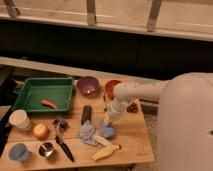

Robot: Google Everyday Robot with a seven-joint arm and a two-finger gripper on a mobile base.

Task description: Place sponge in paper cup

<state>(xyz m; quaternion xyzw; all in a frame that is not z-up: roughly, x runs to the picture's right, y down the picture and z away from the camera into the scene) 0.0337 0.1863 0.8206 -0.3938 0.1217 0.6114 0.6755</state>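
The white paper cup point(20, 120) stands upright at the left edge of the wooden table point(131, 141). A small blue sponge point(108, 131) lies near the table's middle right, beside a crumpled blue-grey cloth point(88, 132). My gripper point(108, 119) hangs from the white arm point(135, 92), pointing down and closed on the sponge, gripping its top. The cup is far to the left of the gripper.
A green tray point(30, 90) holding a red sausage-like item point(48, 104), a purple bowl point(88, 85) and a red bowl point(111, 86) stand at the back. An orange point(40, 131), blue cup point(19, 152), metal cup point(47, 149), dark tool point(63, 142), black bar point(86, 114) and banana point(106, 151) lie around.
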